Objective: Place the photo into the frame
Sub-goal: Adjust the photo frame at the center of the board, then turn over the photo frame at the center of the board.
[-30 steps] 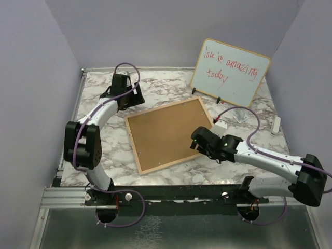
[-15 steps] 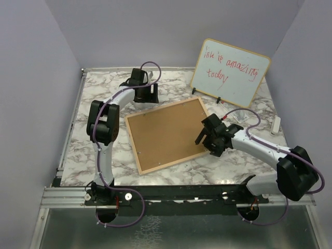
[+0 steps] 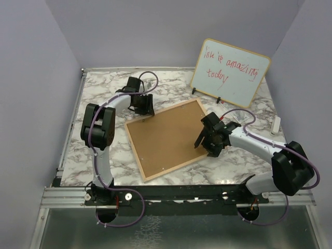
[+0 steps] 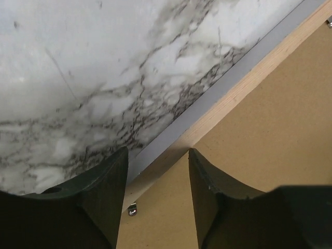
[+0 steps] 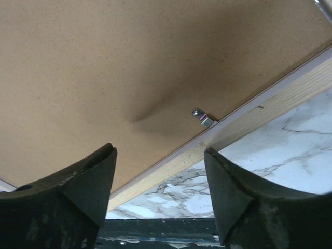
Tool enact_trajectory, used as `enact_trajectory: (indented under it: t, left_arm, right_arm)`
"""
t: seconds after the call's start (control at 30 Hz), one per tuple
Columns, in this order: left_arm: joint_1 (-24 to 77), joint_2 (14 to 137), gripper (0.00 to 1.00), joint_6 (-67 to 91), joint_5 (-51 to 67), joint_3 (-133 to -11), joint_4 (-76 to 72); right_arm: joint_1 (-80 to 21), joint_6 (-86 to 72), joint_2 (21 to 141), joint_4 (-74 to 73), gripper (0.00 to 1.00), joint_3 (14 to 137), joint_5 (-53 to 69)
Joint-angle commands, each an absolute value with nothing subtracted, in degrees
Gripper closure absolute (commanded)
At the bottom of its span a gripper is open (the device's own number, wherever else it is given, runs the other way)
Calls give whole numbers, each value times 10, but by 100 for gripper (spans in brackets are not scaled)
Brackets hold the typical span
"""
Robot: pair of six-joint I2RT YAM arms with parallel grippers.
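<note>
The frame (image 3: 136,151) lies face down mid-table, light wood rails around a plain brown backing board (image 3: 168,137). The photo is hidden. My left gripper (image 3: 146,110) is open at the frame's far left corner. In the left wrist view my left gripper (image 4: 158,155) has its fingers either side of the wood rail (image 4: 233,98), next to the board (image 4: 270,124). My right gripper (image 3: 203,141) is open at the frame's right edge. In the right wrist view my right gripper (image 5: 161,155) is wide open astride the rail (image 5: 270,104), near a small metal clip (image 5: 203,118).
A wood-rimmed whiteboard (image 3: 231,70) with red writing stands at the back right. A small white object (image 3: 276,124) lies at the table's right edge. Grey walls close in the marble table (image 3: 104,150) on three sides.
My left gripper came down to the frame's far left corner. My right gripper moved up to the right rail. The frame turned slightly, its near corner shifting right.
</note>
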State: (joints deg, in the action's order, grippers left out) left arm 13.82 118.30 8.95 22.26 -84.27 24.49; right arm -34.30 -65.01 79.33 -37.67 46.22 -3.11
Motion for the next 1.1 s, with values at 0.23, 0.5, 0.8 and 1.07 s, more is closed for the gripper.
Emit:
enact_trajectory:
  t: [0.23, 0.5, 0.8, 1.07]
  left_arm:
    - [139, 1039, 58, 144, 111, -661, 333]
    - [136, 1009, 60, 184, 107, -614, 339]
    - [136, 994, 52, 198, 149, -632, 317]
    - [136, 973, 49, 221, 123, -621, 287]
  right_arm:
    - [-325, -561, 860, -399, 37, 506, -9]
    - [-324, -557, 824, -474, 36, 534, -46]
    - [-324, -624, 737, -396, 34, 382, 33]
    - [-324, -645, 774, -329, 38, 419, 5]
